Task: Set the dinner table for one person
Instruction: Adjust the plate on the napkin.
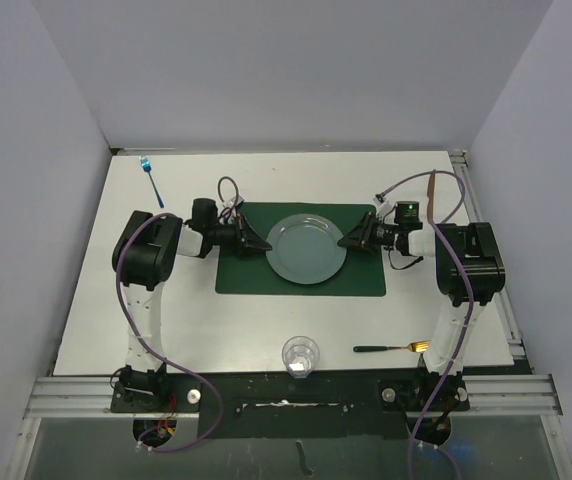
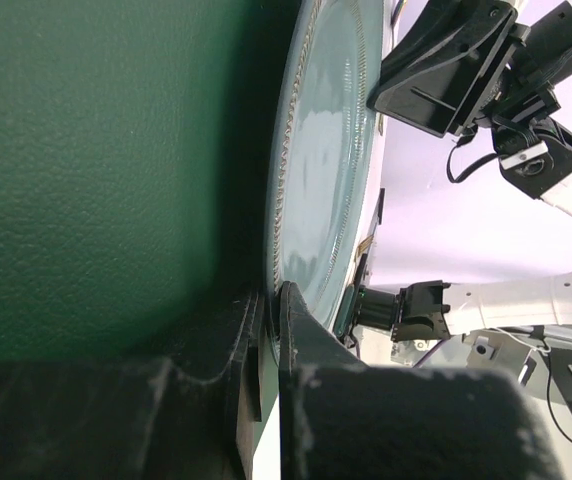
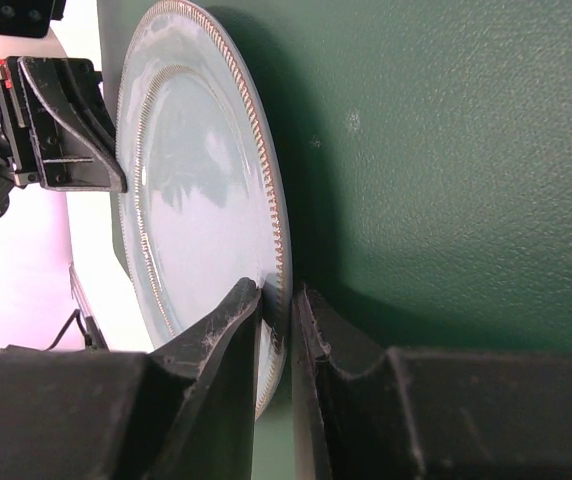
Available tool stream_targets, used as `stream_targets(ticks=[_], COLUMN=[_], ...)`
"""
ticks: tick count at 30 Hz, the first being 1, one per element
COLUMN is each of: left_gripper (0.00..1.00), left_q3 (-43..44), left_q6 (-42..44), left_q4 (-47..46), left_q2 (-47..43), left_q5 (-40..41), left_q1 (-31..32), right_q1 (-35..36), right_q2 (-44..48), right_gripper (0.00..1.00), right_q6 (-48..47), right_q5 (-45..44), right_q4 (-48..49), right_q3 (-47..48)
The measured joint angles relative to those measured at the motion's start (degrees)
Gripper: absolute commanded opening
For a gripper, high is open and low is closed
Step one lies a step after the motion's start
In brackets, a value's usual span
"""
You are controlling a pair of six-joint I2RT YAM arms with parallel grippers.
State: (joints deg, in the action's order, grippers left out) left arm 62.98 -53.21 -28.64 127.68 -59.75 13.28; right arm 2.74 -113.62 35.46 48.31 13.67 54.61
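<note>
A pale blue-grey plate (image 1: pixel 306 250) lies on a dark green placemat (image 1: pixel 236 278) in the middle of the white dinner table (image 1: pixel 266 322). My left gripper (image 1: pixel 267 244) is at the plate's left rim and my right gripper (image 1: pixel 344 241) at its right rim. In the left wrist view the fingers (image 2: pixel 296 320) pinch the beaded rim of the plate (image 2: pixel 321 150) over the placemat (image 2: pixel 96 150). In the right wrist view the right gripper (image 3: pixel 278 292) straddles the rim of the plate (image 3: pixel 191 170), one finger on top and one underneath against the mat (image 3: pixel 446 150).
A blue spoon (image 1: pixel 151 180) lies at the back left. A clear glass (image 1: pixel 301 355) stands near the front edge, with a dark-handled fork (image 1: pixel 391 348) to its right. A slim brown utensil (image 1: pixel 432 188) lies at the back right, near looping cables.
</note>
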Motion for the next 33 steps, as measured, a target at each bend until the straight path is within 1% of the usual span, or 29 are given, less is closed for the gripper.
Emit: stream_targets(ticks=[13, 33], left_gripper=[0.00, 0.00], left_q3=[-0.04, -1.46], left_q6=[-0.15, -0.15], left_q4=[0.22, -0.94], left_q2=[-0.76, -2.43], left_q5=[1.36, 2.93], left_q1=[-0.74, -2.10], right_q1=[1.79, 3.58], right_q2=[0.81, 0.90], right_gripper=[0.00, 0.00], right_q6=[-0.44, -0.92], right_q5=[-3.32, -4.70], right_q4=[-2.12, -4.37], right_q3=[1.70, 5.25])
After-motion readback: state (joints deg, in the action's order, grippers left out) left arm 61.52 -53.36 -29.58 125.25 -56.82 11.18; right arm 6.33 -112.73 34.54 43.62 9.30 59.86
